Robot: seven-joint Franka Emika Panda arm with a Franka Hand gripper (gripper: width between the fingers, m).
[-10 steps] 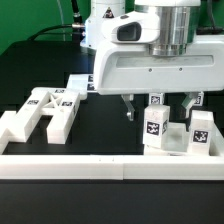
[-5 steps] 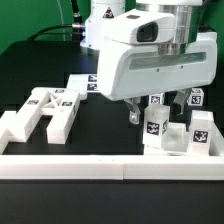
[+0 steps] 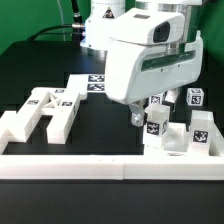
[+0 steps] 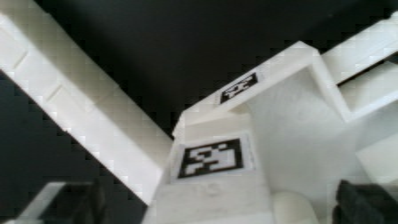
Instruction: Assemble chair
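Gripper moved in over the upright tagged chair part (image 3: 154,126); no grasp yet.
The part stood at the exterior view's right, just behind the border wall (image 3: 100,166), beside a second tagged part (image 3: 200,132). Within the last second the gripper (image 3: 150,112) had turned nearly in place above it, jaws staying wide apart and straddling it in the wrist view. Judged: closing comes next. The H-shaped frame (image 3: 45,112) lay well apart.

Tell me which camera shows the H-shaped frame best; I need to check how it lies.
The exterior view. The H-shaped frame lies whole and unobstructed on the black table, on that view's left. The wrist view shows none of it, only tagged white parts seen up close.
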